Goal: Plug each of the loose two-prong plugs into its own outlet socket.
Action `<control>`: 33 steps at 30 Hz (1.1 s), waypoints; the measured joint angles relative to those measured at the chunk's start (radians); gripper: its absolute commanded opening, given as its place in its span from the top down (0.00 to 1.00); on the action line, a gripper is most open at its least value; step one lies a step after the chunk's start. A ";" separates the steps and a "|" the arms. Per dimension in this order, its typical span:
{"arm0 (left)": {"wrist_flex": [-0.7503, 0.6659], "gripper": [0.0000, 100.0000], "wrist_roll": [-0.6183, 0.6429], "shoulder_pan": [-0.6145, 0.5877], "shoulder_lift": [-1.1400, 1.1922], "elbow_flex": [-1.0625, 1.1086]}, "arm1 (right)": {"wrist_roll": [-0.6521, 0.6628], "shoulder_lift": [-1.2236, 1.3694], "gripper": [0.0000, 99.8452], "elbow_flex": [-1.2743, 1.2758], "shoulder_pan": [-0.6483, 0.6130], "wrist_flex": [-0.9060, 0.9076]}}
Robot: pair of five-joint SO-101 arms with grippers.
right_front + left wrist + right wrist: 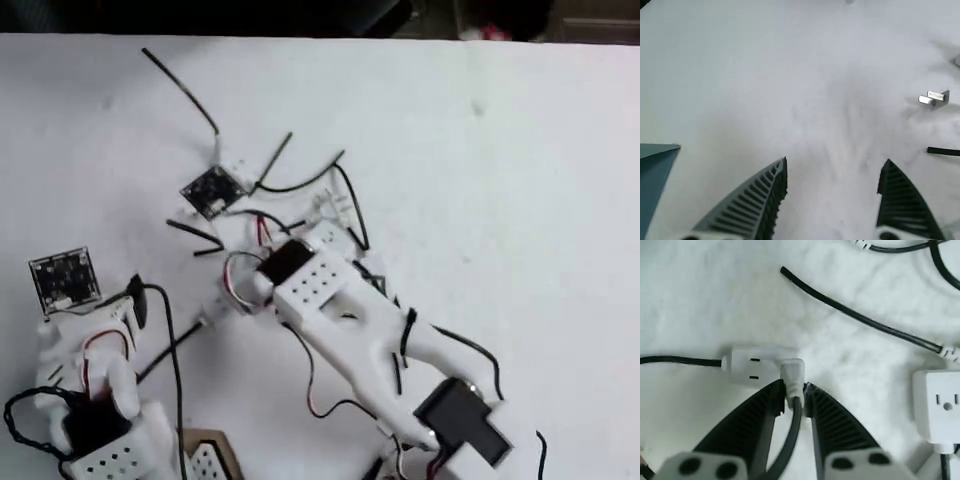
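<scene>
The likeliest failure is the outlet socket (751,365) skidding off, since it lies loose on the table (500,200) with nothing bracing it; a push from the white two-prong plug (791,371) would probably shove it along rather than seat the prongs. The plug touches the socket's end, beside the two slots and not over them, so the prongs, hidden here, may miss; pinched at its neck, it could also swivel. The right gripper (793,390) is clamped on that plug, its cord (790,435) trailing between the jaws; the right arm (350,320) stretches diagonally to mid-table. The left gripper (835,165) hangs spread and empty over bare table, a loose plug (934,97) off to one side; the left arm (90,400) sits tucked at the table's near corner.
</scene>
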 measured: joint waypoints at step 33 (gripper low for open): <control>0.000 0.71 0.000 0.000 0.000 0.003 | 0.000 0.011 0.98 0.021 -0.021 0.008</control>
